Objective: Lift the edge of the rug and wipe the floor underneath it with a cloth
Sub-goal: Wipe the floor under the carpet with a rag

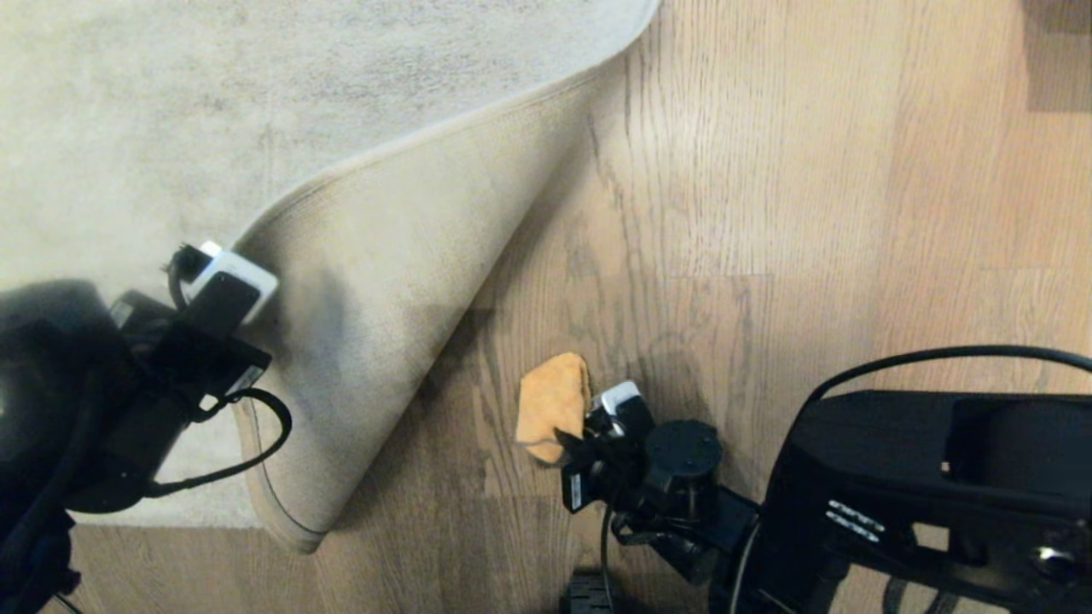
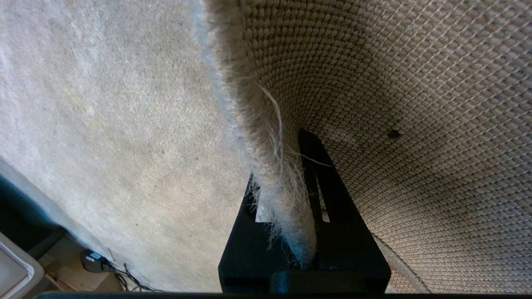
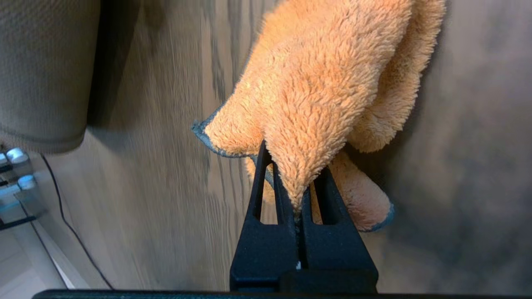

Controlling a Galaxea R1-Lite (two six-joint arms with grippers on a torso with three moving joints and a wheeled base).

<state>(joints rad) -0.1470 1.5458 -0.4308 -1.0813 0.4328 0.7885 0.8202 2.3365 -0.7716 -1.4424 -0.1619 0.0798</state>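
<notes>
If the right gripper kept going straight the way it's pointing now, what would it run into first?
Probably bare floor. The right gripper, shut on the cloth, points away from the robot with the cloth leading. The lifted rug edge, held by the left gripper, lies off to its left. Depth is unclear.

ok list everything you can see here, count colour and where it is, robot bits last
rug: one, pale grey-beige, covers the floor at upper left of the head view
rug edge: one, beige woven backing showing, lifted and folded back over the rug
floor: one, brown wood-grain planks, bare to the right of the fold
cloth: one, orange-tan fuzzy with dark grey trim, on the bared floor beside the fold
left gripper: one, black, shut on the rug edge, holding it up
right gripper: one, black, shut on the cloth, low over the floor
robot base: one, black, lower right of the head view, with a black cable arching above it
</notes>
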